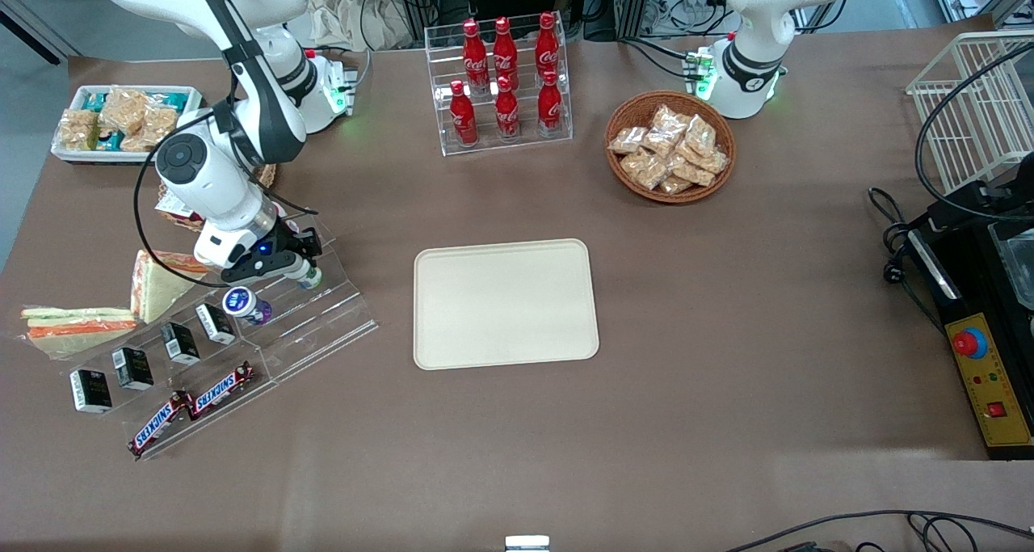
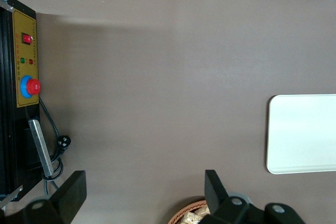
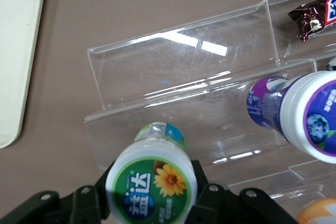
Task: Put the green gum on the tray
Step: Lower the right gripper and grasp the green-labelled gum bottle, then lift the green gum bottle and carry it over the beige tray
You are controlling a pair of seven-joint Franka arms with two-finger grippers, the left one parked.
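Green-lidded, the green gum (image 3: 152,182) sits pinched in the pincer (image 1: 300,265) over the clear acrylic rack (image 1: 311,318), beside the purple bottle (image 1: 245,305) and well apart from the tray (image 1: 505,303).

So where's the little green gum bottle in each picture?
Front view: the green gum sits on the clear stepped rack, at the gripper.
Right wrist view: the green gum stands between the gripper's fingers, beside the purple bottle.
Left wrist view: not in it.
Shared landmark: the tray.
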